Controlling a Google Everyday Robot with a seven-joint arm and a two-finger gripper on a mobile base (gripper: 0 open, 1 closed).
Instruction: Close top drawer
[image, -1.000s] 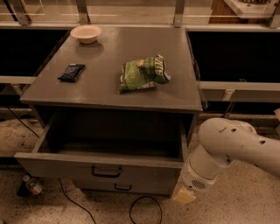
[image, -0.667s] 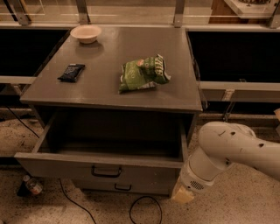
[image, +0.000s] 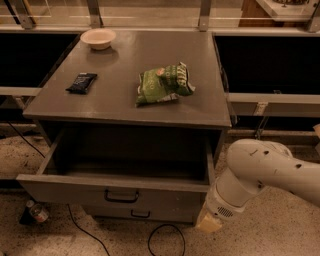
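Observation:
The top drawer (image: 75, 187) of the grey cabinet stands pulled out towards me, its inside dark and empty as far as I can see. Its tall front panel carries a small black pull handle (image: 121, 196) at the centre. My white arm (image: 260, 170) reaches in from the right, low beside the drawer's right front corner. The gripper (image: 208, 223) is at the arm's end, a yellowish tip just below and to the right of that corner, near the floor.
On the cabinet top (image: 125, 100) lie a green snack bag (image: 164, 84), a small black packet (image: 81, 82) and a white bowl (image: 98, 38). A lower drawer handle (image: 140, 215) shows beneath. Cables (image: 165, 235) and a bottle (image: 36, 212) lie on the floor.

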